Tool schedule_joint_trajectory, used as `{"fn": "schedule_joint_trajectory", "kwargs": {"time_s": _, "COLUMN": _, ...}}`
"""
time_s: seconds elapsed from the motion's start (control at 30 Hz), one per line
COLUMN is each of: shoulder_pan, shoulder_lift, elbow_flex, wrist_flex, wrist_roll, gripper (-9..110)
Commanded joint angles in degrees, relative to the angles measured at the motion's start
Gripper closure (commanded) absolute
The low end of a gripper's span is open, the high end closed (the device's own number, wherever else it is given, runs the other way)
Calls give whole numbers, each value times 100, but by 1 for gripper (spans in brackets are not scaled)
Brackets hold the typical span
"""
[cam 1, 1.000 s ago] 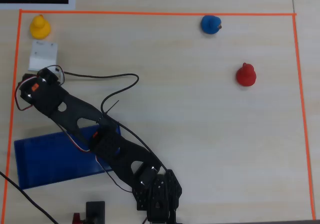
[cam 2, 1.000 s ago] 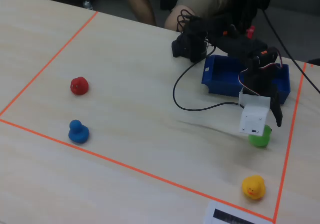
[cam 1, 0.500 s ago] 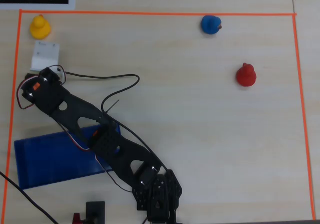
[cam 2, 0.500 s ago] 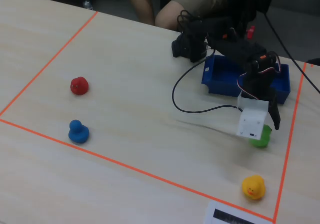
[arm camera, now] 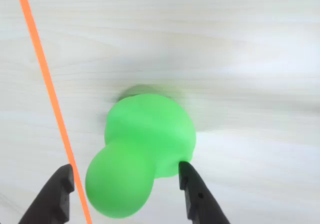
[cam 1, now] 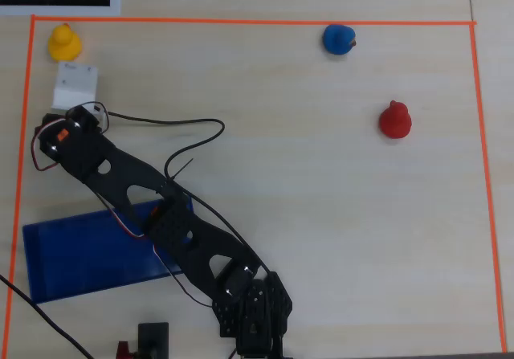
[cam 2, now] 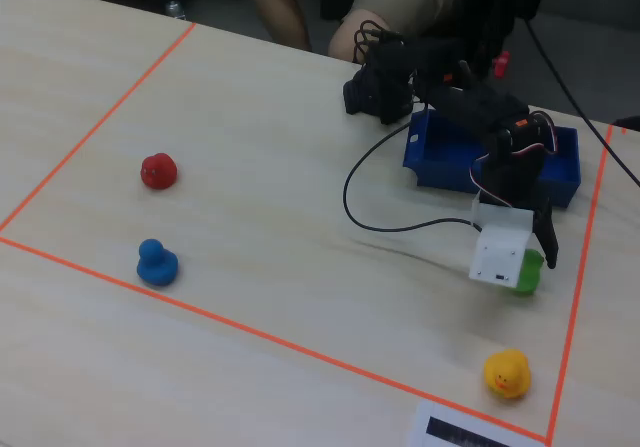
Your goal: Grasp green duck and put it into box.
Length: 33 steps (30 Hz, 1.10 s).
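In the wrist view the black two-finger gripper (arm camera: 125,184) stands open, its jaws on either side of the glossy green rubber duck (arm camera: 142,151) on the pale wooden desk (arm camera: 225,43). The blue plastic box (cam 2: 560,167) sits just behind the gripper in the fixed view.

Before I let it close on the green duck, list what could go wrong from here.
1. In the wrist view the green duck sits off-centre between the open jaws of the gripper, touching the right one; closing may push it aside.
2. Its rounded head could squirt out of the grip.
3. The blue box lies behind the arm, so a weak grasp may drop it en route.
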Motion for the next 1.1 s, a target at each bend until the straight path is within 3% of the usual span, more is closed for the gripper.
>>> {"fn": "schedule_joint_trajectory", "kwargs": {"time_s": 0.0, "shoulder_pan": 88, "shoulder_lift": 53, "elbow_flex": -343, "wrist_flex": -149, "wrist_roll": 9, "gripper": 101}}
{"fn": "schedule_joint_trajectory", "kwargs": {"time_s": 0.27, "shoulder_pan": 255, "shoulder_lift": 123, "elbow_flex": -1301, "wrist_flex": 782, "wrist_roll": -70, "gripper": 101}}
{"fn": "schedule_joint_trajectory", "kwargs": {"time_s": 0.53, "shoulder_pan": 299, "shoulder_lift": 2048, "elbow_flex": -1274, "wrist_flex": 2329, "wrist_roll": -26, "gripper": 101}}
{"fn": "schedule_joint_trajectory", "kwargs": {"time_s": 0.87, "shoulder_pan": -1213, "shoulder_lift": 5511, "elbow_flex": 3454, "wrist_flex": 2145, "wrist_roll": 308, "gripper": 101}}
{"fn": "schedule_joint_trajectory", "kwargs": {"time_s": 1.07, "shoulder_pan": -1020, "shoulder_lift": 6319, "elbow_flex": 4825, "wrist_flex": 1767, "wrist_roll": 167, "gripper": 101}}
